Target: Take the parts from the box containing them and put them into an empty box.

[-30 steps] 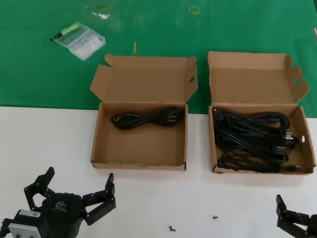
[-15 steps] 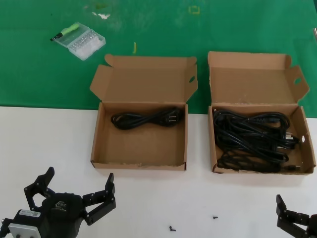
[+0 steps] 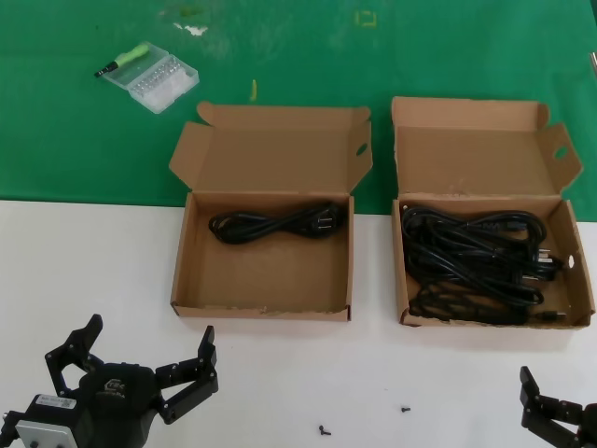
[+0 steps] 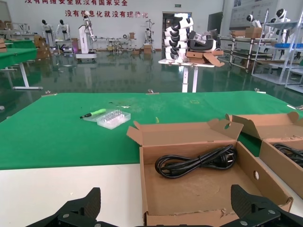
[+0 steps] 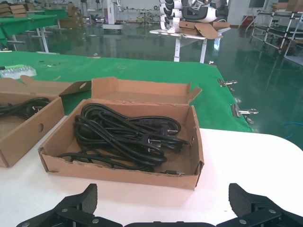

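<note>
A tangled heap of glossy black cords (image 3: 476,261) fills the squarish brown cardboard carton (image 3: 576,280) on the right; one looped cord (image 3: 275,224) lies in the left carton (image 3: 182,271). Both pincers, left (image 3: 131,359) and right (image 5: 161,208), hover spread apart over the white tabletop (image 3: 93,261).
</note>
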`<act>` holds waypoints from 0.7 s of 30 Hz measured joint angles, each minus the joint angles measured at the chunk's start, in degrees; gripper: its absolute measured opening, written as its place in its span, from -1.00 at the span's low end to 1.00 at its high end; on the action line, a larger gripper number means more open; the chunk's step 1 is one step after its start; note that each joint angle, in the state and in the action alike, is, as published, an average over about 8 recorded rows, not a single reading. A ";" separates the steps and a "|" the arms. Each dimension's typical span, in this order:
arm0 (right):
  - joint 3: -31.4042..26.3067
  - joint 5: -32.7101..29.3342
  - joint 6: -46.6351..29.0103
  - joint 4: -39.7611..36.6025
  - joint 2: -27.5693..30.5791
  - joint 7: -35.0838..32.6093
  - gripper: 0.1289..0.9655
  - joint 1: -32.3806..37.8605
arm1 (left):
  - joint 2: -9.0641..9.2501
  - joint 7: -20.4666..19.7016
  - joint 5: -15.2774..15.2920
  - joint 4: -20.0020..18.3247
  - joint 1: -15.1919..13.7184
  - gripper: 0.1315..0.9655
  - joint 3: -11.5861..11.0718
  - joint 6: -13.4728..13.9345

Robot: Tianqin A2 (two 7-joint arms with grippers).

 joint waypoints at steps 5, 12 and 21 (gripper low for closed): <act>0.00 0.00 0.00 0.00 0.00 0.00 1.00 0.00 | 0.00 0.00 0.00 0.00 0.00 1.00 0.00 0.00; 0.00 0.00 0.00 0.00 0.00 0.00 1.00 0.00 | 0.00 0.00 0.00 0.00 0.00 1.00 0.00 0.00; 0.00 0.00 0.00 0.00 0.00 0.00 1.00 0.00 | 0.00 0.00 0.00 0.00 0.00 1.00 0.00 0.00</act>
